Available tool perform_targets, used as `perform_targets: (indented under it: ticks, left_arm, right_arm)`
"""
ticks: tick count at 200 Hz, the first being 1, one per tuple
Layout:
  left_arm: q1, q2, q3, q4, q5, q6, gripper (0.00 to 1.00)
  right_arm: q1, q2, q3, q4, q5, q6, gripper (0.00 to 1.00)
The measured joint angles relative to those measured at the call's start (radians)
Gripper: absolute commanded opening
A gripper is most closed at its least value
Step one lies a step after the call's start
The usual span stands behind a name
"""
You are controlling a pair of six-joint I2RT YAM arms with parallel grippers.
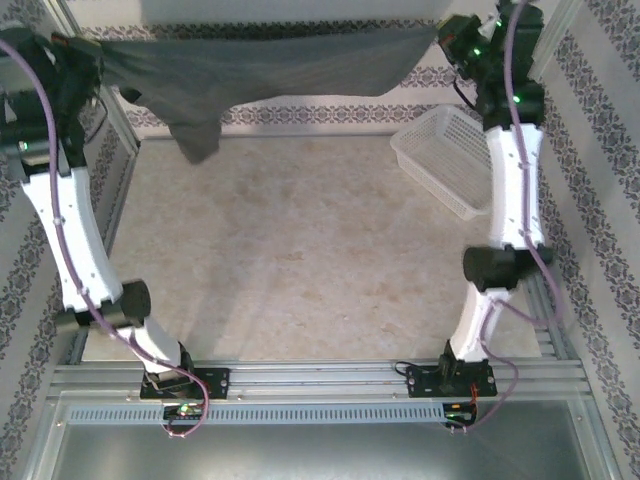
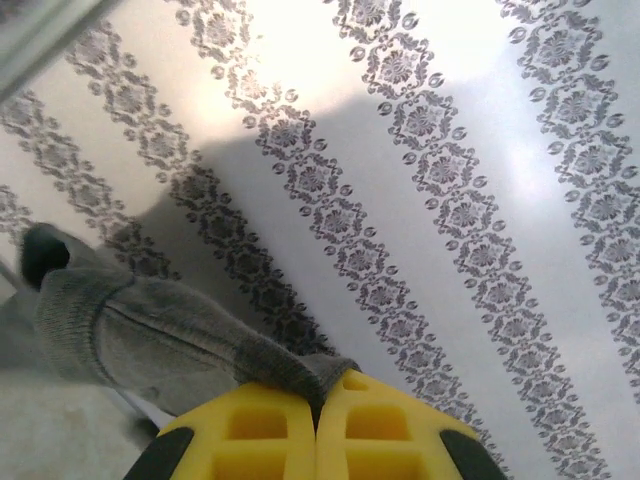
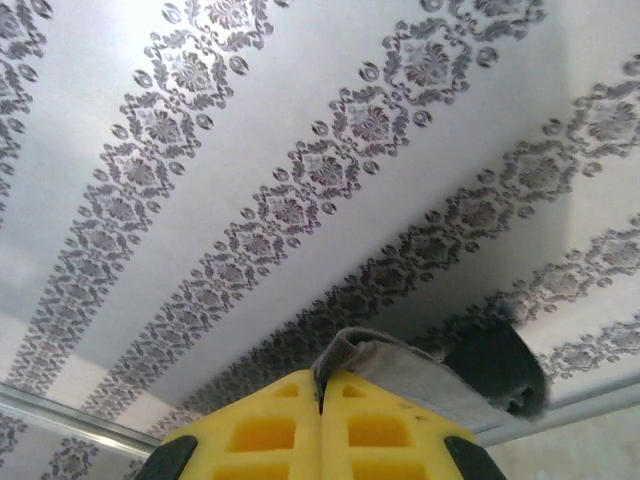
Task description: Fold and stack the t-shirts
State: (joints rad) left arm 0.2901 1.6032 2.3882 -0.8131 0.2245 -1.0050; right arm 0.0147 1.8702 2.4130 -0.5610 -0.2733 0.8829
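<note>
T-shirt (image 1: pixel 270 65) hangs taut, high over the far edge of the bench (image 1: pixel 300 260). I have left fingers (image 2: pixel 260 435) and right fingers (image 3: pixel 270 425) each clamped on an end, probably spreading it for laying flat.

I'm running a robot lab cell: aluminium rails (image 1: pixel 320 375) edge the table (image 1: pixel 300 250), and patterned panels (image 2: pixel 450 150) wall it in just beyond both jaws.

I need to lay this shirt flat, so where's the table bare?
The table is bare across its middle and left, from the near edge to the far edge. The white basket crowds the far right corner. The t-shirt hangs stretched between the left gripper and right gripper, above the far edge.
</note>
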Motion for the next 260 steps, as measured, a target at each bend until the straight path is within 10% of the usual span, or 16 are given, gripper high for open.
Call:
perform_targets:
  ticks: [25,59,102,165,260]
  left_arm:
    - [0.0,-0.317,-0.478,0.037,-0.08,-0.008,0.03]
    - [0.005,-0.577,-1.093,0.061,-0.132,-0.051,0.5]
    - [-0.022,-0.612,-1.595,0.042,-0.132,-0.072,0.57]
    - [-0.15,-0.809,-1.739,-0.037,-0.093,-0.085,0.49]
    - [-0.157,-0.608,-1.74,0.049,-0.079,-0.126,0.43]
  right_arm:
    - [0.015,-0.328,-0.497,0.046,0.044,-0.026,0.0]
    - [0.046,-0.598,-1.096,0.104,0.076,-0.036,0.52]
    - [0.088,-0.599,-1.646,0.046,0.122,-0.045,0.57]
    - [0.137,-0.597,-1.64,0.074,0.144,-0.1,0.46]
    - [0.276,0.039,-1.103,0.192,0.116,-0.207,0.25]
